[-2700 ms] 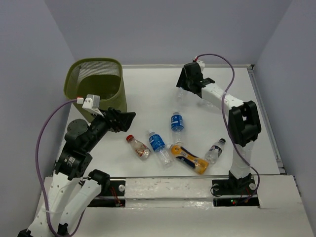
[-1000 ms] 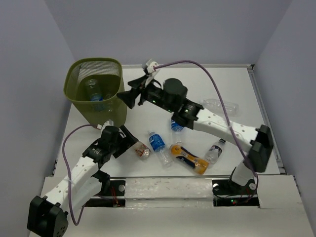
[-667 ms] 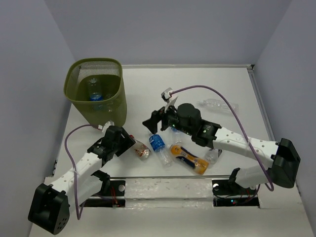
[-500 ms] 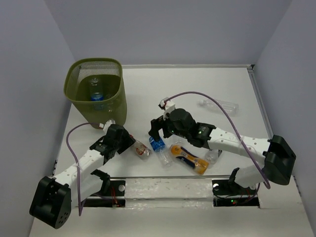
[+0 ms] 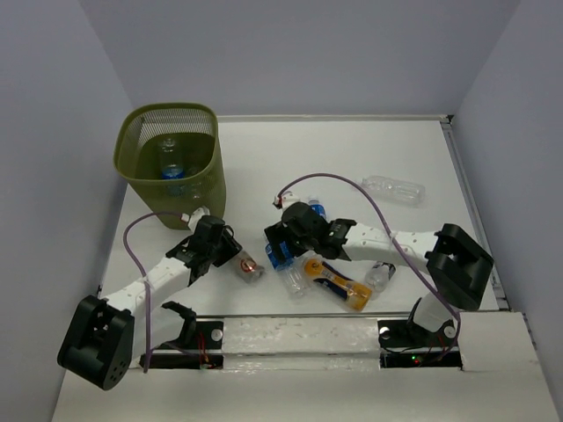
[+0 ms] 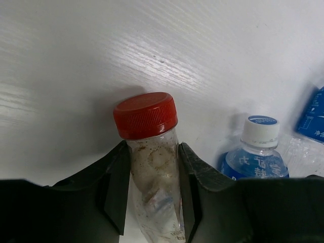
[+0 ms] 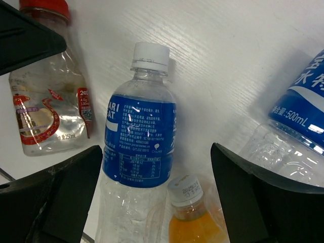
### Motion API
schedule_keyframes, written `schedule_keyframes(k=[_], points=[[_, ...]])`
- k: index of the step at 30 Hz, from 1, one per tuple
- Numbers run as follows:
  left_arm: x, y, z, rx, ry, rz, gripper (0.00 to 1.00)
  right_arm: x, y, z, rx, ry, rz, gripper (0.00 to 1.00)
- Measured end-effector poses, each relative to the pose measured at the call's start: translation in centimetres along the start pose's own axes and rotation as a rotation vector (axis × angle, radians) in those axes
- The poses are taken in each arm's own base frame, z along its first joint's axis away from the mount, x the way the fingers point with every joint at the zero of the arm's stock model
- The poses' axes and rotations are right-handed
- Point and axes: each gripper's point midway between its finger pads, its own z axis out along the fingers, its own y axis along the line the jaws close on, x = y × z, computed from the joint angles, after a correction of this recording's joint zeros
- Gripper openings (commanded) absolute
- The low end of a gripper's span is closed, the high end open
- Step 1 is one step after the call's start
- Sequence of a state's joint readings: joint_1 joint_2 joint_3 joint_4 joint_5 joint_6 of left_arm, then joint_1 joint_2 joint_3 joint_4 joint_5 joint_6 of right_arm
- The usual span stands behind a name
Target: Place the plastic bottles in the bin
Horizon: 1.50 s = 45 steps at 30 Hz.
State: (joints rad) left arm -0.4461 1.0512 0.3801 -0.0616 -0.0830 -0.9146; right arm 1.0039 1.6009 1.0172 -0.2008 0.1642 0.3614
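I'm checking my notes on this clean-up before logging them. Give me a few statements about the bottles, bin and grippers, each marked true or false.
1. The left gripper grips the red-capped bottle. True.
2. The right gripper is shut on the blue-label bottle. False: its jaws stand open either side of that bottle, which lies on the table.
3. The bin is empty. False: a bottle with a blue label shows inside.
4. The plain clear bottle lies apart from the rest, toward the far right. True.
5. The orange bottle stands upright. False: it lies on its side.

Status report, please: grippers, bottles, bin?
Left gripper shut on red-capped bottle. Right gripper open, straddling blue-label bottle. Orange bottle crowds it. Bin holds one bottle.
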Motion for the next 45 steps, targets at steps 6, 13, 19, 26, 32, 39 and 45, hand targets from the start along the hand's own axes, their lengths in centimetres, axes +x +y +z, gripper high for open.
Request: schedule_keyframes(k=[6,13,19,26,32,39,45], points=[[-1.5,-0.1,-1.7,-0.021,-0.044,0.038,0.24,0.1,0.3,1.3,0.007,0.029,0.007,0.9],[-8.4,-4.9,-9.5,0.118,-0.281,0.043,0.24,0.5,1.1,3.4,0.012,0.061,0.011,0.83],[-15.9,-10.1,-19.9,0.27,-0.539,0.024,0.24,1.4,1.4,4.8,0.024,0.093,0.015,0.55],[-23.5,-15.3,-28.0,0.358,-0.8,-0.004,0.26,-0.5,2.4,4.7,0.018,0.05,0.028,0.45],[-29.2,-16.5,-29.2,0.21,-1.009,-0.005,0.27,-3.9,3.7,1.8,-0.032,-0.047,0.04,0.44],[-33.5,-14.6,-25.4,-0.06,-1.101,0.045,0.56,-10.2,5.7,-4.5,-0.152,-0.249,0.08,0.43],[-35.6,-11.7,-21.8,-0.229,-1.08,0.073,0.99,-14.4,6.6,-8.9,-0.207,-0.377,0.073,0.41]])
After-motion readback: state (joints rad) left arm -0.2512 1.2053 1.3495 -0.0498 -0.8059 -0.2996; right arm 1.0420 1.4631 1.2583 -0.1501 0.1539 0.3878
